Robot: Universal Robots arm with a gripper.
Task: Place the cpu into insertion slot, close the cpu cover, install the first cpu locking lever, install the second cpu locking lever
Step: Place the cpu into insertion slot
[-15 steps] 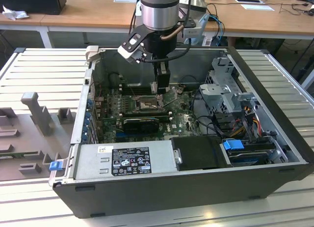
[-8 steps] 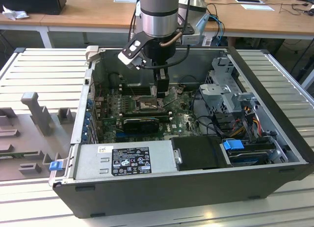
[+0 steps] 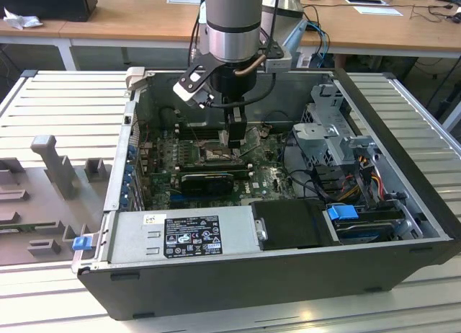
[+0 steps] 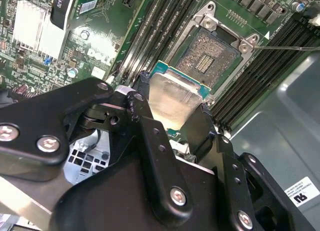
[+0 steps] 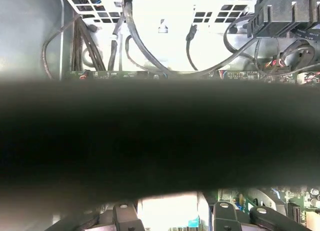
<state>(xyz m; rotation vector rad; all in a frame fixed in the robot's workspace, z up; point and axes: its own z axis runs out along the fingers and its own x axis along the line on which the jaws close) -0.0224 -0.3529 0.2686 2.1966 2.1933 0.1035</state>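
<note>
Exterior view: the arm reaches down into the open computer case (image 3: 403, 203), which lies on the table (image 3: 57, 95). The pincer (image 3: 233, 137) hangs over the green board (image 3: 268, 178).

Second wrist view: the pincer (image 4: 174, 100) pinches the cpu (image 4: 172, 90) by two opposite edges. The chip is tilted, just beside the uncovered insertion slot (image 4: 207, 53) and not seated in it.

First wrist view: a dark band crosses the middle. Cables (image 5: 145, 46) lie beyond it.

insertion slot (image 4: 210, 58) bare, memory slots (image 4: 150, 38) flanking
</note>
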